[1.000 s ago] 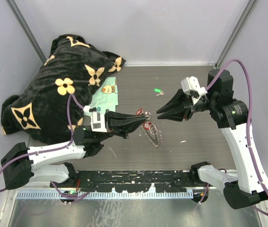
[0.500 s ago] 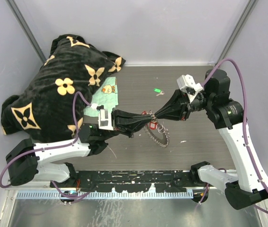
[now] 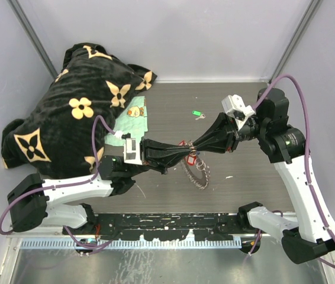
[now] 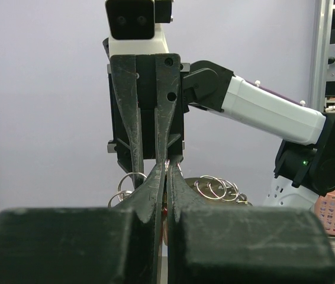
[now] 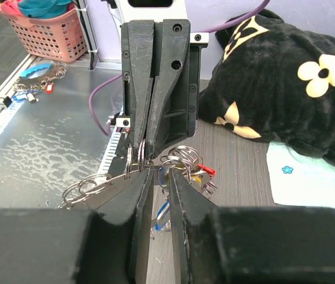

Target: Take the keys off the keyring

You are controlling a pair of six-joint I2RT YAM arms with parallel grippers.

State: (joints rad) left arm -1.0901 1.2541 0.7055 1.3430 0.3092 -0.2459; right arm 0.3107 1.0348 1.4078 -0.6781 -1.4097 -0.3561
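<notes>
My left gripper (image 3: 186,153) is shut on the dark bumpy keyring (image 3: 195,170) and holds it above the table, the ring hanging below. Keys with red (image 3: 191,158), yellow and blue tags bunch at the top of the ring. My right gripper (image 3: 195,148) meets the left one tip to tip. In the right wrist view its jaws (image 5: 160,177) stand narrowly apart around a small split ring of a key, with a blue tag (image 5: 164,210) below and a red tag (image 5: 206,170) beside. In the left wrist view my left gripper (image 4: 167,168) is closed, with split rings (image 4: 215,186) on either side.
A green-tagged key (image 3: 196,113) lies on the table at the back. A black flowered blanket (image 3: 79,112) and a pale green cloth (image 3: 133,121) fill the left. Off the table, a pink basket (image 5: 43,32) and another key bunch (image 5: 34,89) show.
My right gripper has moved a little from clear of the ring to meet the left gripper at the keys. The left arm has reached a little right, and the ring has swung.
</notes>
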